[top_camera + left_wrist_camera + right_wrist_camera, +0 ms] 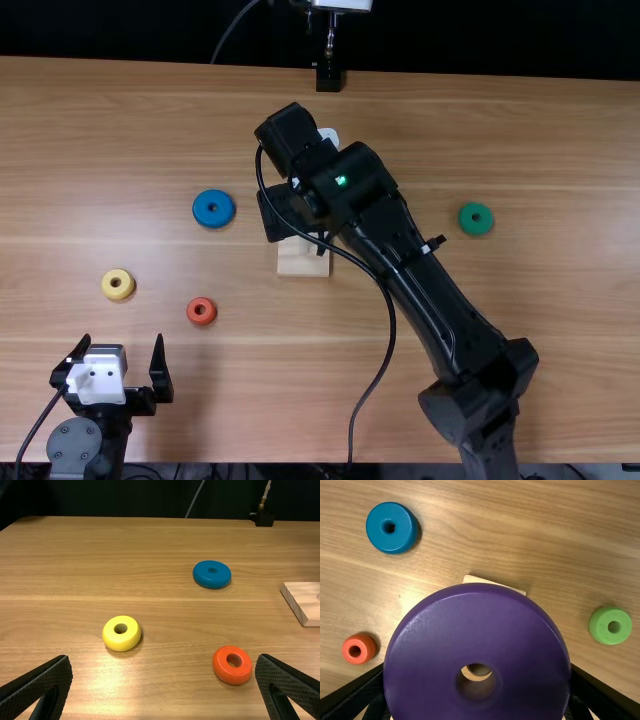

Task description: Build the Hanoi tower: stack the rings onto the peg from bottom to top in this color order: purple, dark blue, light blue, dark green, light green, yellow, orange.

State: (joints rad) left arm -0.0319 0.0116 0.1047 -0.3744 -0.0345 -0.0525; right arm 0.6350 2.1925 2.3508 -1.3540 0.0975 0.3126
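Over on the near left, the left gripper point(123, 345) has its fingers spread wide; the right arm point(445, 310) slants forward and leftward to the middle, its right gripper point(278, 213) angled down, fingers parted in a grip

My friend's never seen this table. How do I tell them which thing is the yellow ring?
Look at the big wooden table in the top view, and find the left gripper. Just past its fingertips lies a small, chunky ring with a hole. It's bright yellow, while its neighbours are an orange ring and a wider blue ring.
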